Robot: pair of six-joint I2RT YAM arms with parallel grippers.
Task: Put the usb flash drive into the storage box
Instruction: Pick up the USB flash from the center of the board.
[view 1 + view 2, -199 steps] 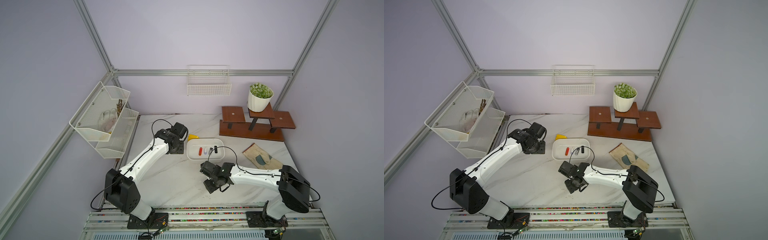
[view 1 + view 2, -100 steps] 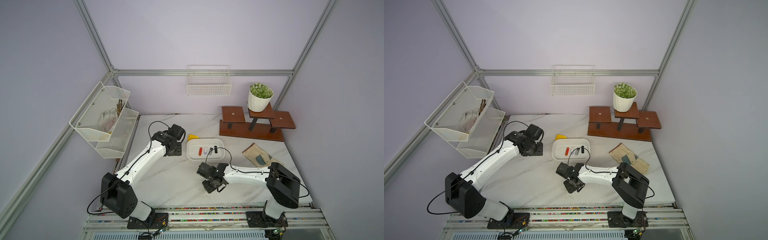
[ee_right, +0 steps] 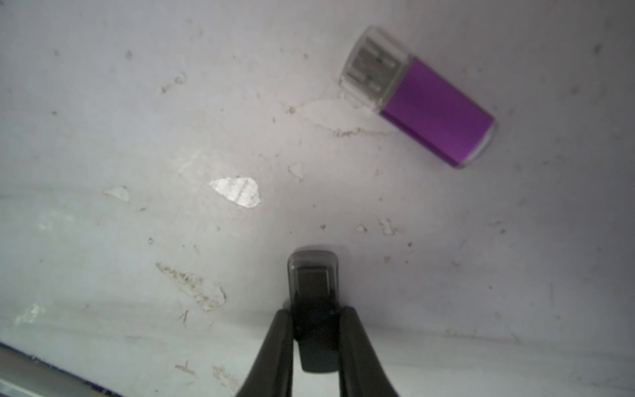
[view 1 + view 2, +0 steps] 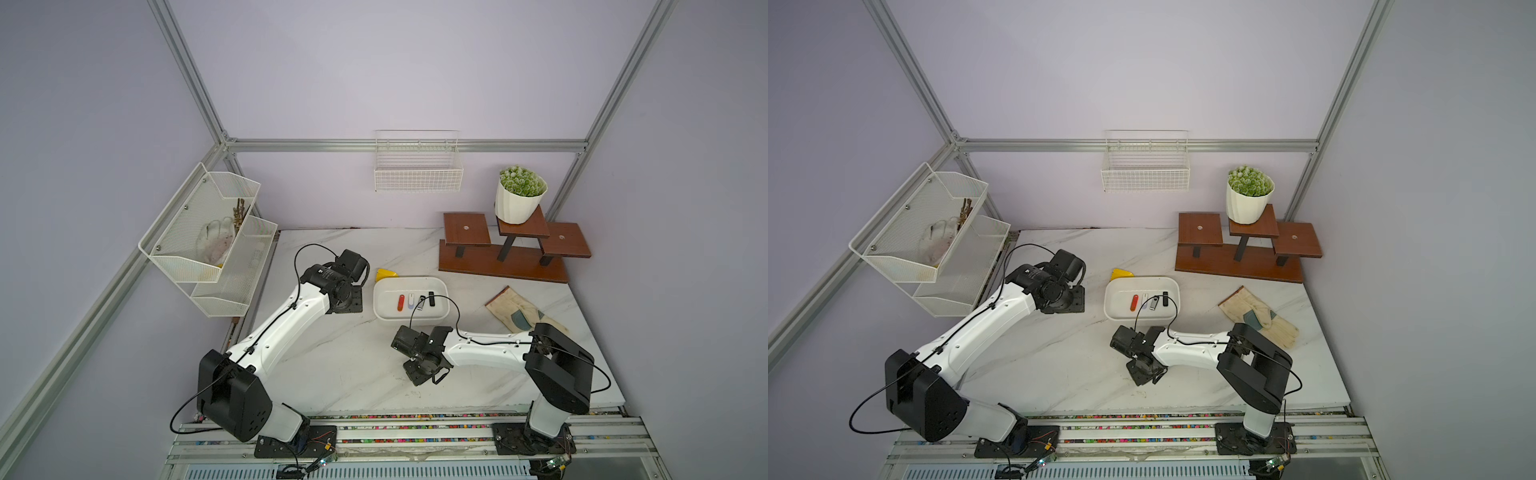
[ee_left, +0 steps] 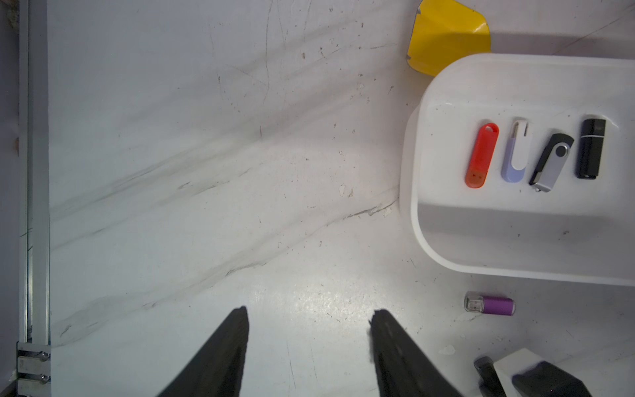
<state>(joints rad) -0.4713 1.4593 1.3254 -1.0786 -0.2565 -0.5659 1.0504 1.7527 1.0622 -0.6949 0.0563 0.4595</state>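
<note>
Storage box [image 5: 417, 220]: sitting on the marble table [image 5: 206, 172], carrying four drives lying side by side: a red flash drive [image 5: 481, 154], a white-and-lilac flash drive [image 5: 517, 154], a black-and-silver swivel flash drive [image 5: 551, 161] and a black capped flash drive [image 5: 591, 147].
Purple usb flash drive [image 5: 489, 305]: lying flat on the table just outside the storage box, along its long wall on the robot's side, not touching it and wearing a clear cap.
Right pincer [image 3: 316, 311]: pinching a dark usb flash drive [image 3: 313, 275] by its two sides, low over the table, on the robot's side of the storage box and near the purple usb flash drive.
Left pincer [image 5: 309, 311]: standing spread and gripping nothing, hanging over bare table off a short end of the storage box.
Yellow plastic piece [image 5: 446, 34]: peeking out from behind a far corner of the storage box.
Work glove [image 4: 519, 311]: lying on the table, well apart from the storage box.
</note>
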